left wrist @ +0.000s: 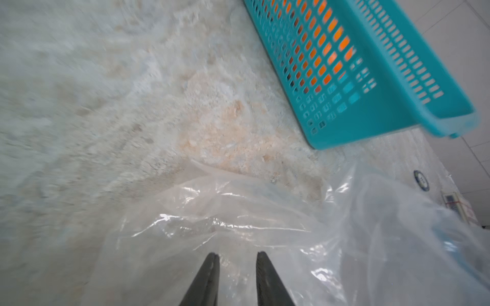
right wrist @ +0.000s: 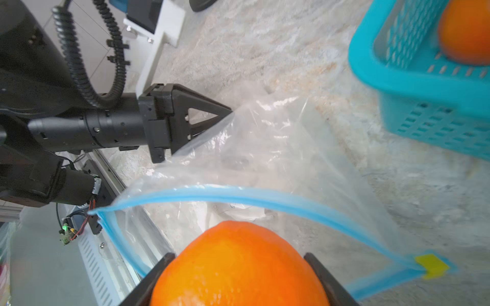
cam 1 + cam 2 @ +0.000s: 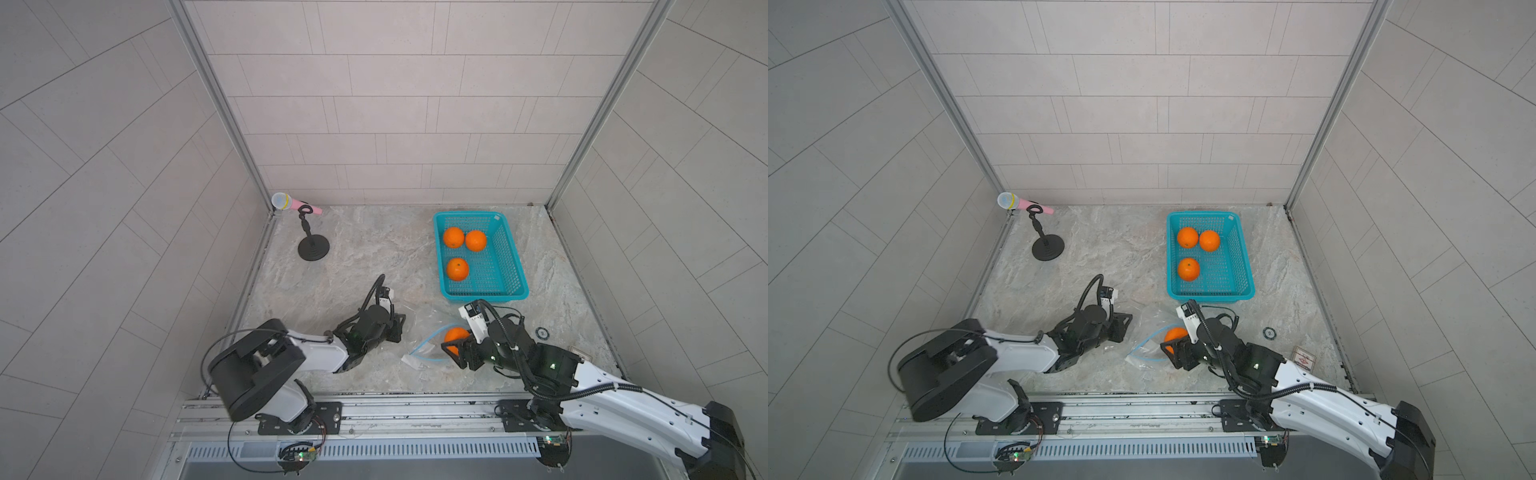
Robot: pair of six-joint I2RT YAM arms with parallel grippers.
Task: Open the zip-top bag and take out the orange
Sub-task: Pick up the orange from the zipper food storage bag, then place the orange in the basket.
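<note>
- Right wrist view: the right gripper (image 2: pixel 238 256) is clamped on the orange (image 2: pixel 238 270), one finger on each flank. The fruit sits at the mouth of the zip-top bag (image 2: pixel 265 148), whose light-blue zip strip (image 2: pixel 238 194) stands parted and arches past it, with a yellow tab (image 2: pixel 431 266) at one end
- Both top views show only part of the orange above the black fingers, and the parted mouth is hard to read there
- Left wrist view: the left gripper (image 1: pixel 236 254) has its fingers narrowly apart over crinkled film. The right wrist view shows the tips meeting the bag's far corner; whether film is pinched cannot be told
- In both top views the bag lies between the two grippers, near the front rail of the table (image 3: pixel 374 249)
- The teal basket (image 3: pixel 484 296) holds three oranges (image 3: pixel 457 269), and its near rim is just beyond the right wrist
- Bare marble lies between the basket and the microphone stand (image 3: pixel 313 249) at the far left corner
- A small round disc (image 3: pixel 542 332) and a card (image 3: pixel 1303 358) lie near the right arm
</note>
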